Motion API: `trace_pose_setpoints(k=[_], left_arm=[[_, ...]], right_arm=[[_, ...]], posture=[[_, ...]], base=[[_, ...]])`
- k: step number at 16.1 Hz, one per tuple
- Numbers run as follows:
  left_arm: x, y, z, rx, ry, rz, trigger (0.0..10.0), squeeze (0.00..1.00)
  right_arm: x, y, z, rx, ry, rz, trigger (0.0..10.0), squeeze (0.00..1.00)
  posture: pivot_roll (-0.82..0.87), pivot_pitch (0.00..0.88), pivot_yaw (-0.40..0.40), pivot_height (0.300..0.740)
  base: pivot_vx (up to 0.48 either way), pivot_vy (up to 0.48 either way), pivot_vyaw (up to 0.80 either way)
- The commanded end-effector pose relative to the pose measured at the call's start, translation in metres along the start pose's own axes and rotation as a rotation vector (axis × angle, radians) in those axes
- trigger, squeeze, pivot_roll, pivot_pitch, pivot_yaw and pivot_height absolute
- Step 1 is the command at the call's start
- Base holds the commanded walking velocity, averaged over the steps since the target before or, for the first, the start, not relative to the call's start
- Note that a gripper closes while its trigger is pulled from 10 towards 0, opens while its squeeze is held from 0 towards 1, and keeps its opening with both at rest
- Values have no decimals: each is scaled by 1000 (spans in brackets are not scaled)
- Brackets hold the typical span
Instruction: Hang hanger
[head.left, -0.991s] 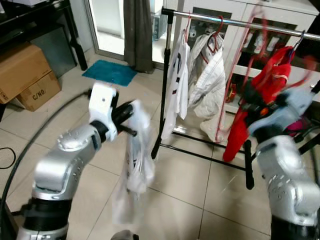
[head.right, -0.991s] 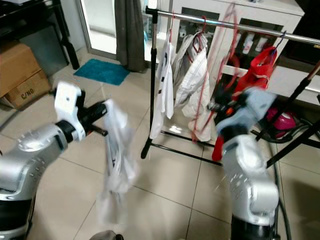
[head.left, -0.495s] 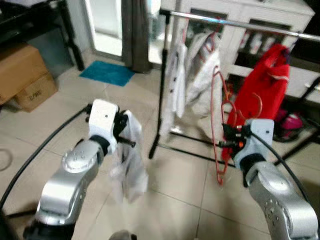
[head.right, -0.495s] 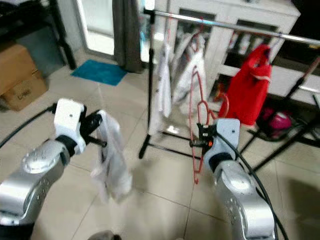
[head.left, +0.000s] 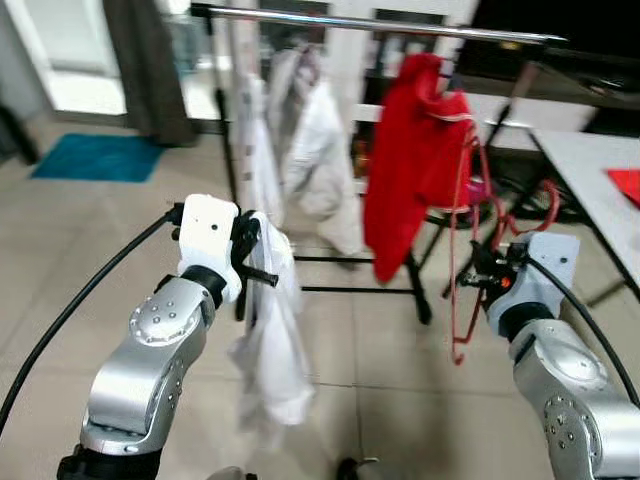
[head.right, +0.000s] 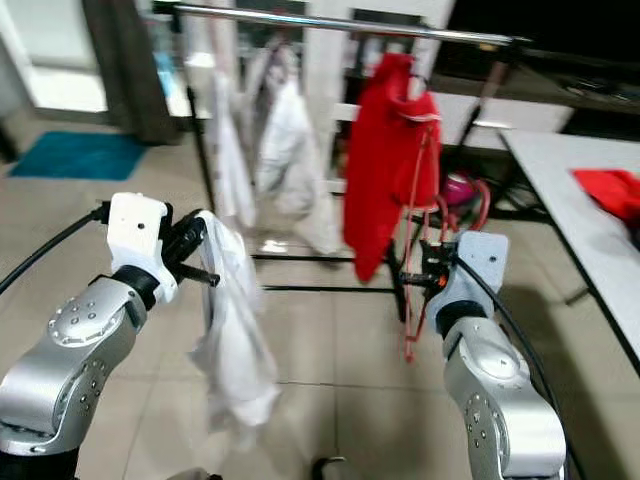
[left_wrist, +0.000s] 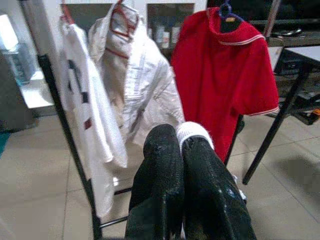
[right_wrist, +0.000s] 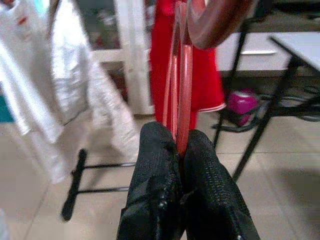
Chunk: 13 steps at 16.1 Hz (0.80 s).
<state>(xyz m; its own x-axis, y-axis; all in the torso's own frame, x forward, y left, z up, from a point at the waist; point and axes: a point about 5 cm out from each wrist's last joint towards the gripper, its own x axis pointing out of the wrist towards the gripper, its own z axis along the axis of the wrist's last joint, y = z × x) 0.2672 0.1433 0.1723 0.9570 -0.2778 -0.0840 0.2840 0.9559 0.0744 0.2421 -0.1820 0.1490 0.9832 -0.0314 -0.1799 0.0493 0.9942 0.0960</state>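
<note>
My left gripper (head.left: 256, 252) is shut on a white garment (head.left: 272, 350) that hangs limp from it towards the floor; the left wrist view shows the fingers (left_wrist: 162, 150) pinching white cloth (left_wrist: 193, 131). My right gripper (head.left: 482, 277) is shut on a red wire hanger (head.left: 462, 240), held on its side with its hook to the right. Ahead stands a clothes rack with a silver rail (head.left: 370, 20). On it hang a red shirt (head.left: 410, 170) and white shirts (head.left: 300, 150). Both grippers are below and in front of the rail.
The rack's black foot (head.left: 420, 300) crosses the tiled floor between my arms. A white table (head.left: 590, 170) with a red cloth (head.left: 628, 182) stands at the right. A teal mat (head.left: 95, 158) and a dark curtain (head.left: 150, 60) are at the back left.
The view has swung right, so the rack sits centred and the boxes have left the picture. Both grippers keep their hold; the right arm dropped from rail height one second ago.
</note>
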Motion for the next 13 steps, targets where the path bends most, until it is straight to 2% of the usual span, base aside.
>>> trace_pose_setpoints(k=[1,3,5,6,7,8,13], left_arm=[[-3,0,7,12,-30,15,10000,0],[-4,-2,6,18,-28,9,10000,0],[-1,-3,6,55,-25,15,10000,0],[-1,-3,6,54,-26,13,10000,0],[-1,-3,6,52,-27,12,10000,0],[-1,-3,7,47,-30,13,10000,0],[0,-4,6,51,-29,14,10000,0]], right_arm=[[-2,-2,4,-13,-10,-20,10000,0],[-5,2,2,39,10,23,10000,0],[-5,2,4,80,-1,8,10000,0],[-4,-1,6,64,-24,-34,10000,0],[-2,-7,7,4,-55,-143,10000,0],[-1,-8,8,1,-76,-187,10000,0],[-2,-5,6,0,-30,-174,10000,0]], posture=[[46,23,-55,740],[45,20,-59,740],[45,19,-63,740],[44,20,-62,740],[42,18,-62,740],[43,15,-62,740],[42,10,-64,740]], base=[[0,0,-775],[0,0,-769],[0,0,-750],[0,0,-744],[0,0,-744],[0,0,-769],[0,0,-770]])
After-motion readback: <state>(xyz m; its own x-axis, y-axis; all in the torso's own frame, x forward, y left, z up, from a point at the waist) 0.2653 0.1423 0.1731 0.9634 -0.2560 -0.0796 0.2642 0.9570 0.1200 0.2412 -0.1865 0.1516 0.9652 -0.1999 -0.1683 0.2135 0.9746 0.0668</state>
